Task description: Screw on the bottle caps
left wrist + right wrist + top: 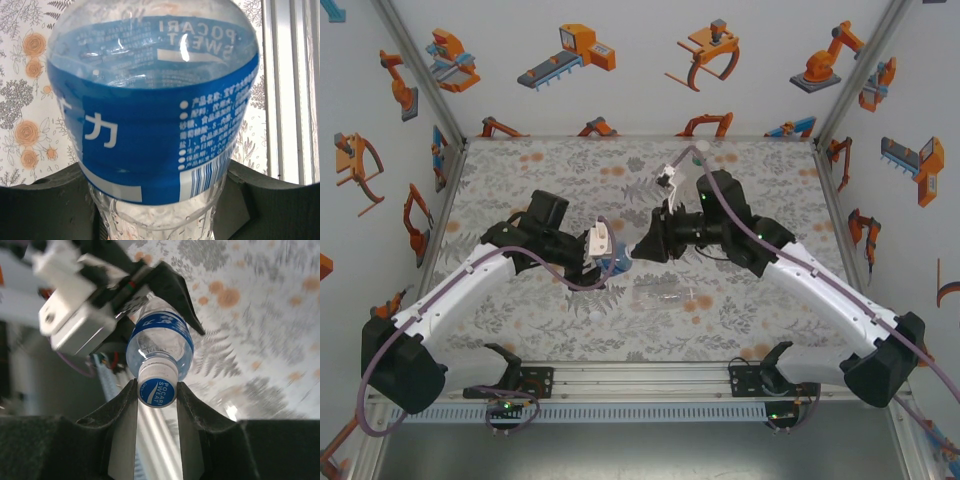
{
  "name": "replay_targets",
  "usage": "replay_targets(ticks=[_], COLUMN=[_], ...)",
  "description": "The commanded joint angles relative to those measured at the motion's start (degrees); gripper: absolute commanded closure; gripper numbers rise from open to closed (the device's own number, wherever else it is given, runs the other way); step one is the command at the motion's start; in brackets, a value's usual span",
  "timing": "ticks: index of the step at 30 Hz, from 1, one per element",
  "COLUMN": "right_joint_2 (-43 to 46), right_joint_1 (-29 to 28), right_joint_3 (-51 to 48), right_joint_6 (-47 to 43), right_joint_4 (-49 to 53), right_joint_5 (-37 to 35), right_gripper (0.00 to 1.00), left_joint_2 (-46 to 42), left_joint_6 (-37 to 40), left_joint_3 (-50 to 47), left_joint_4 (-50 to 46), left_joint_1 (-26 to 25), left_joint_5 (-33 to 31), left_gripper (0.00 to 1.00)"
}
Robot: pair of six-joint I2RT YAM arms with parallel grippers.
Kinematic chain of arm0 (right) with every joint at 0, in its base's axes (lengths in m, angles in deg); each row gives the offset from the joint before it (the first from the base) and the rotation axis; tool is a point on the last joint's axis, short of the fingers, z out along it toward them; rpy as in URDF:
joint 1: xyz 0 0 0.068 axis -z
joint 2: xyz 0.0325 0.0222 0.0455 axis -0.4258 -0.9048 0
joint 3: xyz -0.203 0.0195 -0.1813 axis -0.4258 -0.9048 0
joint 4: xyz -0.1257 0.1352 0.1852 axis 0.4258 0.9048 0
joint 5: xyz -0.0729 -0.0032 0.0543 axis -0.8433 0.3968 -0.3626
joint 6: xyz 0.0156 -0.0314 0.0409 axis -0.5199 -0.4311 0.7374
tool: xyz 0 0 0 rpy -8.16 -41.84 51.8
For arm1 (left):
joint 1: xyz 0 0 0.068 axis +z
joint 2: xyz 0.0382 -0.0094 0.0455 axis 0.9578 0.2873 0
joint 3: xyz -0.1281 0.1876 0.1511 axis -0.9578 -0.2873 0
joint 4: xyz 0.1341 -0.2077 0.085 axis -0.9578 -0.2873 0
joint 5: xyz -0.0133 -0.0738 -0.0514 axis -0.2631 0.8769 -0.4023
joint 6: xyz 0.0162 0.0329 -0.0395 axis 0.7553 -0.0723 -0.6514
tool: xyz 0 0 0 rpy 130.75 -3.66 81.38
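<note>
Your left gripper (603,252) is clamped on the blue-label bottle (155,125). In the left wrist view the bottle's body takes up most of the frame, and its clear part at the bottom edge sits between the two dark fingers (45,205). In the top view this gripper is just left of centre over the patterned mat (520,180), and the bottle's neck points right, toward the other arm.

Your right gripper (156,400) is closed on the cap (157,389) of that same bottle (white sides, blue printed top facing the wrist camera). In the right wrist view the cap sits at centre, a little below the middle of the frame, with one finger pressed against each side of it. It rests on the bottle's neck, and the labelled body runs up and away behind it to the left gripper's fingers in the upper middle. You cannot tell from these views how far the cap is threaded on.

The clear unlabelled bottle (665,295) lies on its side on the mat, just below and right of where the two grippers meet in the top view, touching neither.
</note>
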Motion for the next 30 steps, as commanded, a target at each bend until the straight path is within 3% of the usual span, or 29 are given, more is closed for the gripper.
replay_targets(ticks=[1,5,11,14,21,30], right_joint_2=[-0.93,-2.24,-3.72,-3.66,-2.72,-2.99], right_joint_1=[-0.08,-0.04,-0.07,-0.02,0.26,1.59], right_joint_3=[-1.26,-2.35,-0.98,0.02,4.11,8.33], right_joint_6=[33.51,44.31,44.97,43.03,25.21,-13.61], right_joint_4=[1.90,0.91,-0.90,-0.99,-0.19,0.48], right_joint_5=[-10.15,-11.23,-10.37,-10.26,-8.81,4.18], right_gripper=[1.00,1.00,0.94,0.83,0.50,0.49], left_joint_2=[-0.87,-0.73,-1.00,-0.84,-0.81,-1.04], left_joint_6=[1.46,1.46,1.45,1.44,1.64,1.73], left_joint_3=[1.37,1.43,1.36,1.33,1.33,1.16], left_joint_4=[1.60,1.66,1.71,1.68,1.68,1.71], left_joint_1=[-0.56,-0.53,-0.53,-0.51,-0.56,-0.51], left_joint_5=[4.08,4.20,4.23,4.21,4.14,4.07], left_gripper=[1.00,1.00,1.00,1.00,1.00,1.00])
